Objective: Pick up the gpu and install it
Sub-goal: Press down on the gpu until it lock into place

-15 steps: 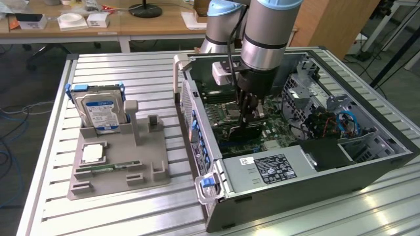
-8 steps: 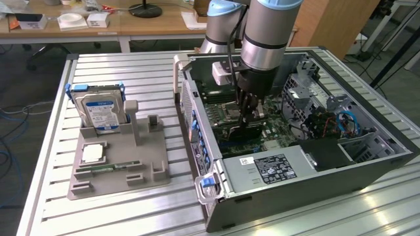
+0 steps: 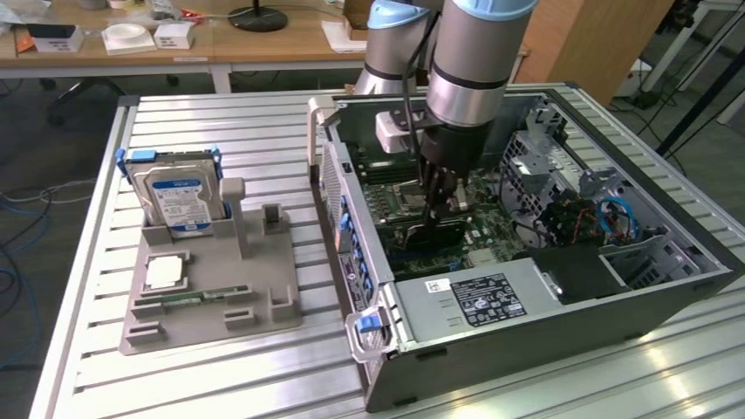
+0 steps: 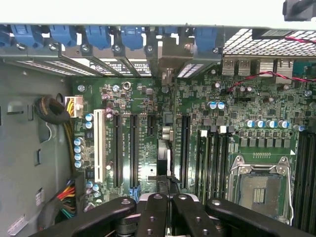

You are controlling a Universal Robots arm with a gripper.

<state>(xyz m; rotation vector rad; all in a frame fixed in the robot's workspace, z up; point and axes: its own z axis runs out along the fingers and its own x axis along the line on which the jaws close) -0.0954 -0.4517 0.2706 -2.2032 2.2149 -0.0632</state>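
One gripper (image 3: 440, 220) was deep inside the open computer case (image 3: 652, 297), its fingers (image 4: 153, 212) closed narrowly on the gpu (image 4: 164, 155), a thin black card seen edge-on. The card stood upright over the motherboard (image 4: 237, 108), between two long black slots (image 4: 183, 148).

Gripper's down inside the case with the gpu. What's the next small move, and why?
Probably ease straight down a touch: the gripper, shut on the gpu, holds the card edge-on between the long black slots of the motherboard. Whether it is seated yet I cannot tell.
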